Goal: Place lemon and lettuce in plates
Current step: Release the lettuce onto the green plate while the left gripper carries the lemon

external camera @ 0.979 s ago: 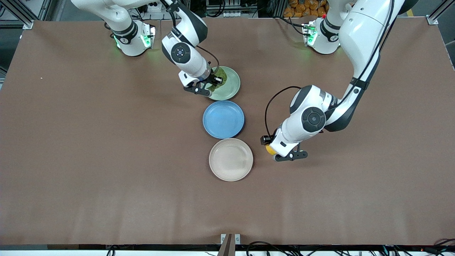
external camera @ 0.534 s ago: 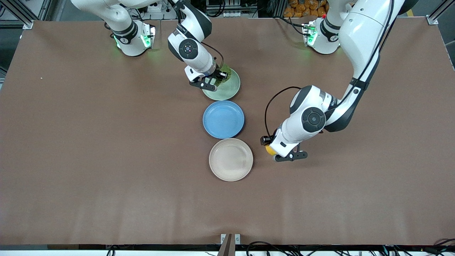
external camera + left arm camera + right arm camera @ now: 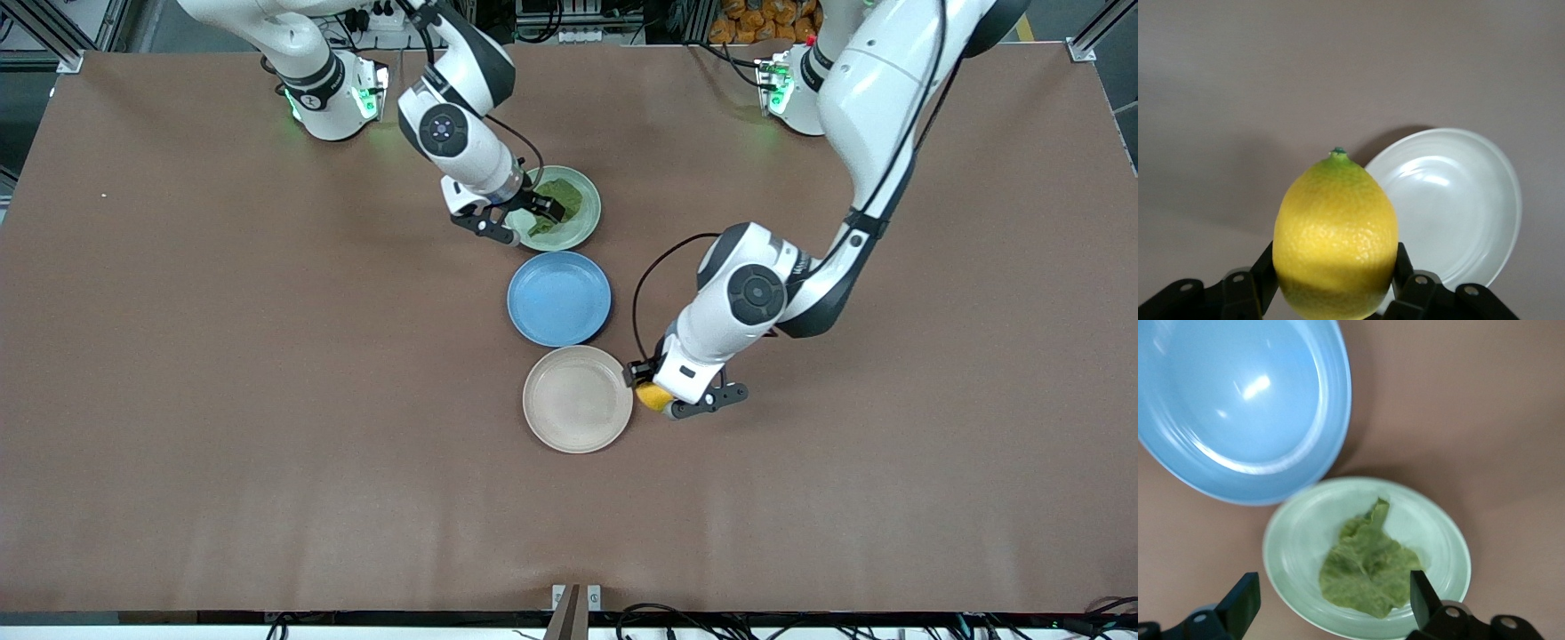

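The small oval bright-yellow lemon [image 3: 1335, 239] with its tiny green tip is sitting clamped between the two black fingers of the left claw [image 3: 662, 402], green tip pointing away from the wrist. In the front view only a sliver of the fruit [image 3: 653, 396] is showing under the white wrist, hanging over the brown tabletop [image 3: 267, 356] just beside the rim of the round beige-white plate [image 3: 578, 399], toward the left arm's end. From the left wrist camera that plate [image 3: 1451, 207] is lying empty, partly hidden by the lemon.

The wrinkly dark-green lettuce leaf [image 3: 1368, 570] is lying flat in the pale mint-green plate [image 3: 1305, 540], free of any grip. The right claw [image 3: 1328, 603] is hanging over that plate with its fingers spread wide, one on each side of the leaf, their bases cut off at the picture's edge. In the front view the right claw [image 3: 520, 213] is covering part of the mint plate [image 3: 582, 227] and the leaf [image 3: 562, 194].

The round blue plate [image 3: 559, 298] is sitting empty between the two others.
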You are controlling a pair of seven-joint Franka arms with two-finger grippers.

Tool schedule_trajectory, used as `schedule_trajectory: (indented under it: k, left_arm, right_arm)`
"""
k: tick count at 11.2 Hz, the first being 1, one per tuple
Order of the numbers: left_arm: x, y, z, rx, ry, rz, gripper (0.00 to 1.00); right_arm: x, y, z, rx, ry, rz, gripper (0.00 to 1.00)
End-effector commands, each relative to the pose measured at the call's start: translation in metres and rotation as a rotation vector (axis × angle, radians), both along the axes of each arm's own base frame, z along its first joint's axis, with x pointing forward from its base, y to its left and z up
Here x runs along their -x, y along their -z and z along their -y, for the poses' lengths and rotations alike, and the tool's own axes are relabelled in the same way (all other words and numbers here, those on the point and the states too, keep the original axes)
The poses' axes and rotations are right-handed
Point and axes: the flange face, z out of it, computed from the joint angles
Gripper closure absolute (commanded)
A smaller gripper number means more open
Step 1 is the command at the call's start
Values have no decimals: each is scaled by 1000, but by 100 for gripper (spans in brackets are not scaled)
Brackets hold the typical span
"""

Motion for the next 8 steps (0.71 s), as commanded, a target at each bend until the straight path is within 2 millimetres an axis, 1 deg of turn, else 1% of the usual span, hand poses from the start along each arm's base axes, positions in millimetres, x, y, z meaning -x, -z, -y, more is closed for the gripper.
schedule_trajectory:
  k: [1, 2, 4, 5, 6, 7, 8]
  left_arm:
    - [14, 33, 53, 0, -99, 103, 100]
    - [18, 43, 60, -13, -112, 121, 100]
    - [23, 48, 71, -5, -122, 149, 100]
    - [26, 48, 75, 1, -116, 154, 77]
    - [32, 49, 83, -2, -101, 158, 9]
    - [30, 47, 81, -17, -97, 177, 0]
    - [32, 47, 84, -22, -90, 182, 0]
  right_arm:
    - [-30, -72, 38, 41, 62, 66, 0]
    - [-43, -89, 54, 79, 61, 73, 0]
    - [-80, -123, 86, 173, 57, 63, 0]
    - [-97, -145, 99, 191, 74, 54, 0]
    - [-115, -167, 116, 194, 103, 45, 0]
    - [-126, -185, 126, 188, 126, 57, 0]
    - [-134, -204, 142, 188, 162, 90, 0]
